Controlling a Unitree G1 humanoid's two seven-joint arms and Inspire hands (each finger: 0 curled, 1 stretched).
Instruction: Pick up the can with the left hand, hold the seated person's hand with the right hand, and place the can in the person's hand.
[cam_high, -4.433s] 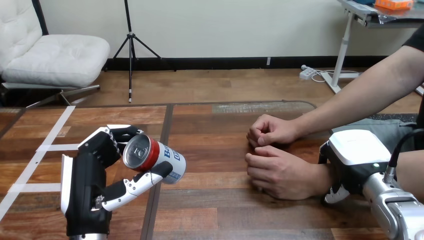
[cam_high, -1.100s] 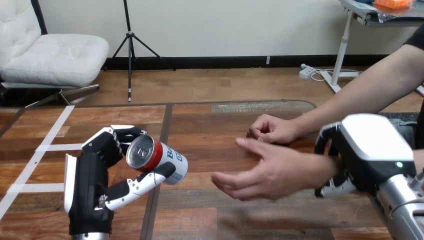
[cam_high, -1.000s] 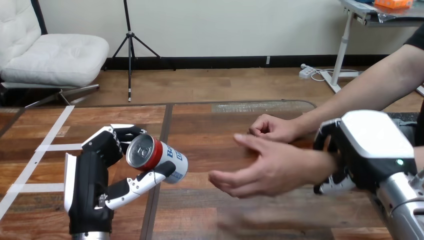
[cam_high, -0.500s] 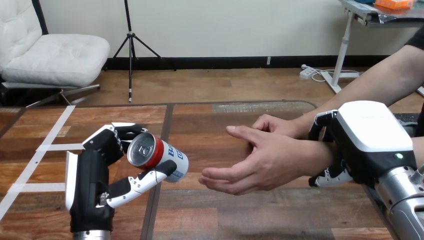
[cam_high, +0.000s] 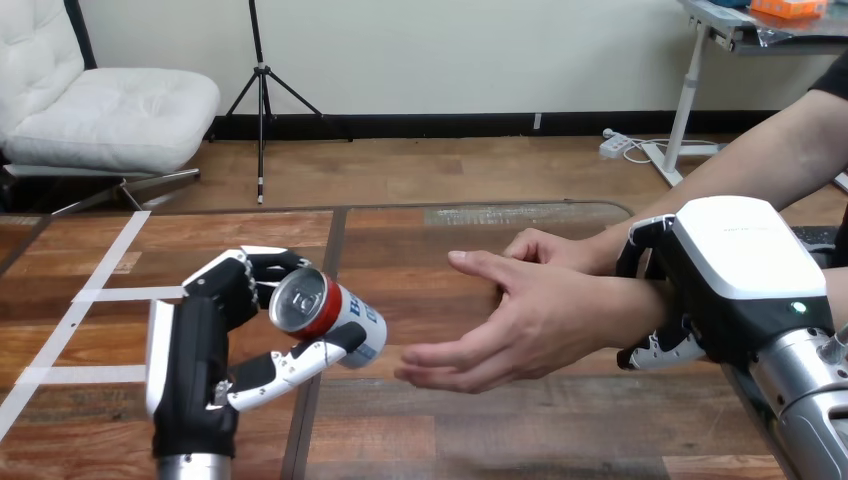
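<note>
Red-banded metal drink can (cam_high: 330, 320), white and blue down its side, lies tipped in my left hand (cam_high: 195, 350), its silver top turned toward me, lifted clear of the brown wooden table (cam_high: 480, 440). My black-and-white fingers (cam_high: 255, 270) curl over the can from behind and my thumb (cam_high: 290, 362) presses up beneath it, so that hand is clamped on it. Just to the can's right, close but not touching, are the fingertips of the person's open hand (cam_high: 520, 320), raised off the table, thumb uppermost and fingers slightly cupped. My right hand (cam_high: 740, 270), white shell uppermost, is wrapped about the person's wrist (cam_high: 640, 305), with fingers curled over it and under it. Behind, the person's other hand (cam_high: 545, 250) rests loosely closed on the table.
</note>
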